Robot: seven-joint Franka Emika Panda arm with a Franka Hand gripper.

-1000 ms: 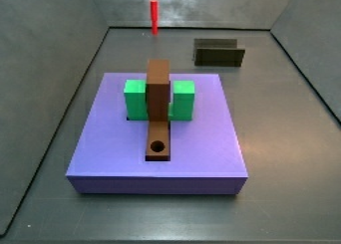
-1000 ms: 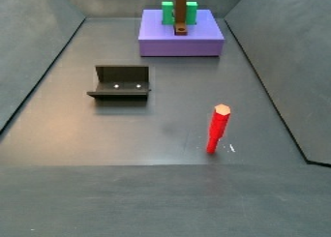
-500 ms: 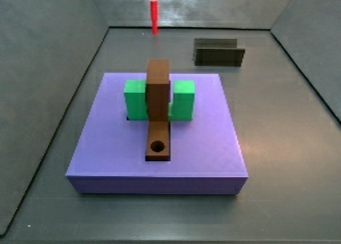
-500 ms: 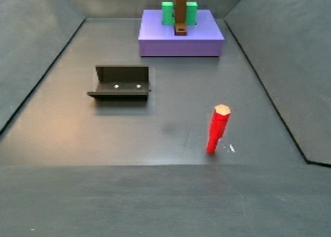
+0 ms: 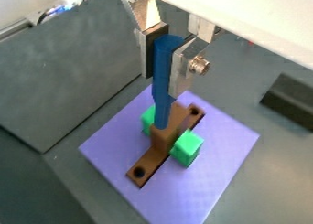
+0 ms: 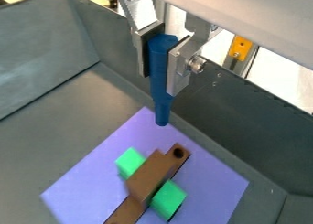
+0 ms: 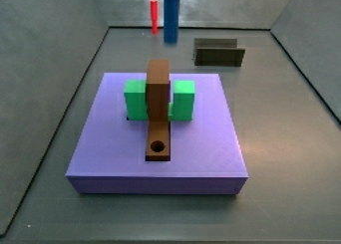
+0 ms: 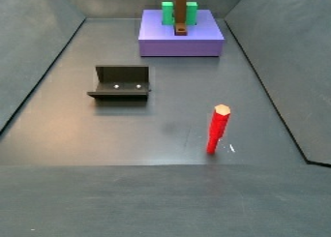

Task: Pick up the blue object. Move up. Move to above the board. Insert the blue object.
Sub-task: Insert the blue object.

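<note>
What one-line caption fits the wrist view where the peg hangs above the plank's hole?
Claw shut on the blue object, held upright above the board on the purple platform.

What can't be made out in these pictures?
- Upper end of the blue object: hidden in both wrist views by the gripper, which holds it above the board.
- Middle of the board: covered by the blue object in a wrist view.
- The board's far hole: hidden by the raised brown block in a side view.
- The fixture: cut off by the picture's edge.
</note>
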